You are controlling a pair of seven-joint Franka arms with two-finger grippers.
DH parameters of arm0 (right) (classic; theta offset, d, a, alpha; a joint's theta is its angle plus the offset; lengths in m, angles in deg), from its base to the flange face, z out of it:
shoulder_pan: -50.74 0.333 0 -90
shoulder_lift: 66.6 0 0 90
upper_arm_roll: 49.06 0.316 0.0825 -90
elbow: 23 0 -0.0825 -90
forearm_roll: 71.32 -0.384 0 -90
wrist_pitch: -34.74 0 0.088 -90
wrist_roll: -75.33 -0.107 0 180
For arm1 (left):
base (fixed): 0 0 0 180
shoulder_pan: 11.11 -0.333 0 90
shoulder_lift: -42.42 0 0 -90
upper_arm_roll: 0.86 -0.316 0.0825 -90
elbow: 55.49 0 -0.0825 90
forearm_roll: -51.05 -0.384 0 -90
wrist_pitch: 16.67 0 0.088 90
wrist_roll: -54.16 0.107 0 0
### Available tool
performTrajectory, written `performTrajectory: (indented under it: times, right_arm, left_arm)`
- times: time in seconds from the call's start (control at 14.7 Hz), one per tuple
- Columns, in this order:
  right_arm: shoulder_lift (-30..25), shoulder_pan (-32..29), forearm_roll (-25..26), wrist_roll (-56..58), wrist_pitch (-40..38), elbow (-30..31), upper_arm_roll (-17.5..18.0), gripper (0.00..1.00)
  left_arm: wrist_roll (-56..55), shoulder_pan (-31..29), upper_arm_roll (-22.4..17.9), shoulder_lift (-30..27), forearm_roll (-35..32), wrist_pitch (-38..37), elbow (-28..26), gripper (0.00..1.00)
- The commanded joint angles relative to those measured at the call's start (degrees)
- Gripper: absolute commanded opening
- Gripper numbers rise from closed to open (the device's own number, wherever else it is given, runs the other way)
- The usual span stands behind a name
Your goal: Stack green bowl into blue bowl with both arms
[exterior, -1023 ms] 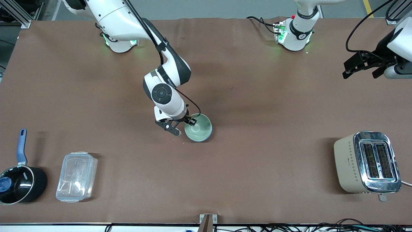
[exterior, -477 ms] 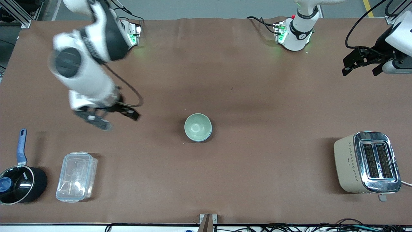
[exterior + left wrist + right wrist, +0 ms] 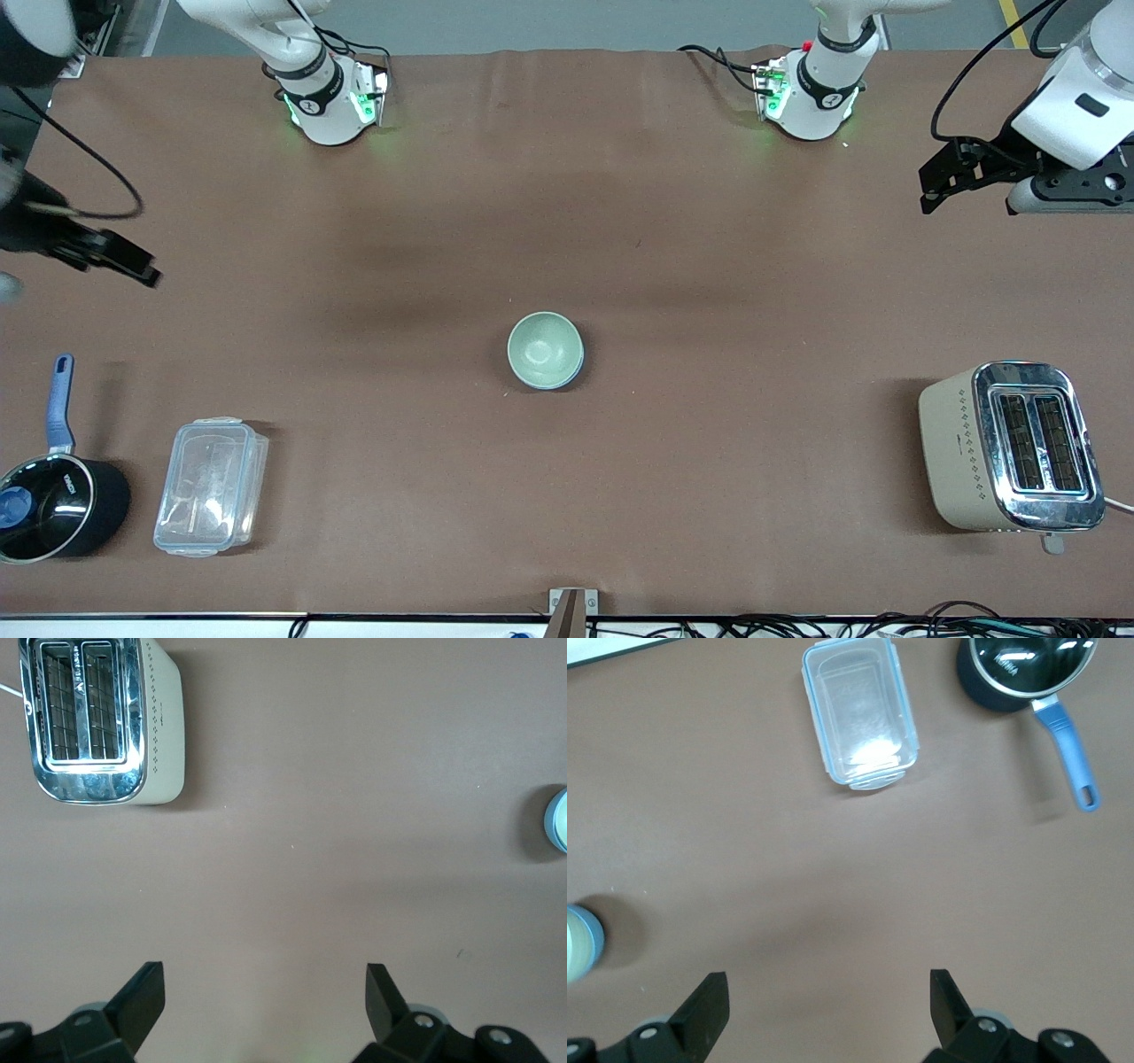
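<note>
You see the green bowl (image 3: pixel 545 349) nested in the blue bowl (image 3: pixel 578 361) mid-surface. Your right hand (image 3: pixel 824 999) hangs empty, fingers spread wide, raised over the right arm's end of the surface. Your left hand (image 3: pixel 266 997), also wide and empty, is raised over the left arm's end, above the toaster (image 3: pixel 1010 446).

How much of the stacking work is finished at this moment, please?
Done: the green bowl sits inside the blue bowl, whose rim shows around it, mid-table. In hand: nothing; the right gripper hangs open over the right arm's end, the left gripper open over the left arm's end. Left: apparently nothing.
</note>
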Motion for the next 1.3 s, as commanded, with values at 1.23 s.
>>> performTrajectory:
  times: [1.23]
  right_arm:
    - [1.09,-0.22,0.06,4.05,-12.42,-9.68,1.73,1.0]
  left_arm:
    - [0.76,-0.58,1.02,0.33,-1.15,0.82,2.19,1.0]
